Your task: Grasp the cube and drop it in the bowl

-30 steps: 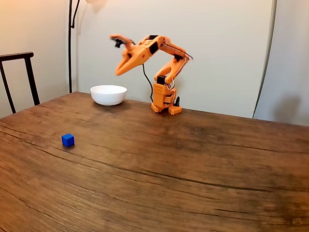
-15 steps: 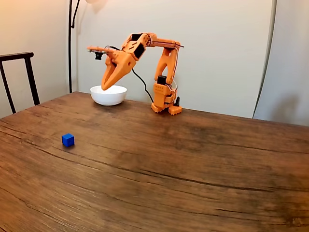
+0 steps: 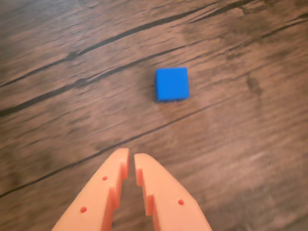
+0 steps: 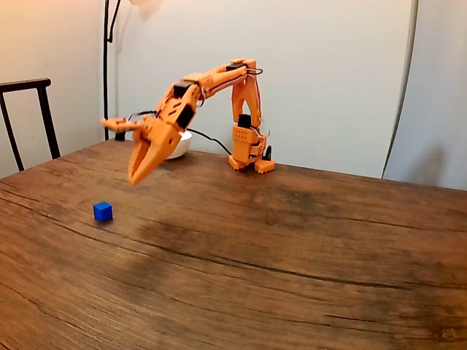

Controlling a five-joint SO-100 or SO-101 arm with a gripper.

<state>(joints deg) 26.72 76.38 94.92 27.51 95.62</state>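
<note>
The orange gripper (image 4: pixel 136 179) hangs in the air above the wooden table (image 4: pixel 292 248), its two jaws almost together with only a thin slit between the tips in the wrist view (image 3: pixel 131 159), and nothing held between them. The blue cube (image 4: pixel 103 211) sits on the tabletop near the left side of the fixed view, down and to the left of the fingertips and well clear of them; in the wrist view the cube (image 3: pixel 172 84) lies beyond the tips and a little to the right of their line. The step in hand looks like the approach. To do it well, the jaws need to spread wider than the cube before descending, the wrist should shift so the cube lies centred between the fingers, and the fingers should meet two opposite flat faces squarely, not a corner, low enough to grip without scraping the wood. The white bowl (image 4: pixel 182 144) stands at the far side of the table beside the arm's base (image 4: pixel 248 149), partly hidden behind the arm. Counted: one cube, one bowl, one arm with one gripper.
</note>
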